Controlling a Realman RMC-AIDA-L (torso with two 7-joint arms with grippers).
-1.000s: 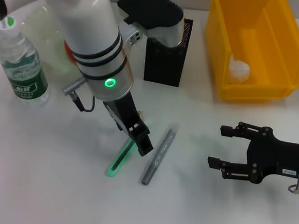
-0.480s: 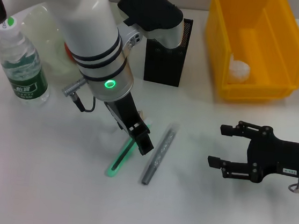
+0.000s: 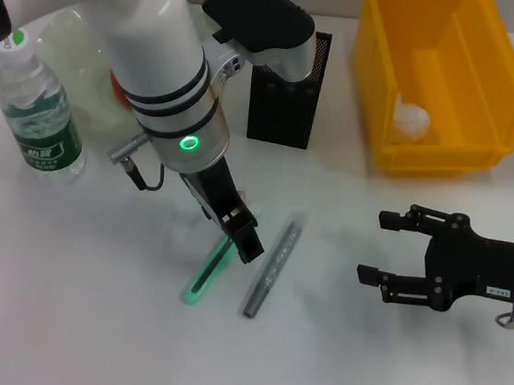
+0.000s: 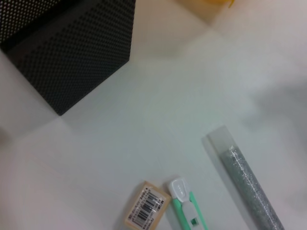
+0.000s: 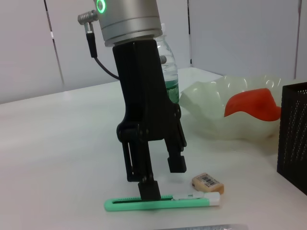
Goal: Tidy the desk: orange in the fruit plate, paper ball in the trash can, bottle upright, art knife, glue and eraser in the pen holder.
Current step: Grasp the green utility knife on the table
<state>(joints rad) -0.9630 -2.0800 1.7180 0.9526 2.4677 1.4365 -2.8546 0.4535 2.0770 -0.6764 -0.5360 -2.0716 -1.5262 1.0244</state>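
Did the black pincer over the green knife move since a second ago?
No. The left pincer sits in the same place above the green knife, just as far from the black pen holder as before.

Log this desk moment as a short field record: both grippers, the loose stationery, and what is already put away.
left gripper: open, fingers straddling the green art knife, low over the desk
right gripper: open, idle off to the side
eraser: on the desk beside the knife's tip
glue stick: lying next to the knife
pen holder: upright
bottle: upright
orange: in the fruit plate
paper ball: in the yellow bin
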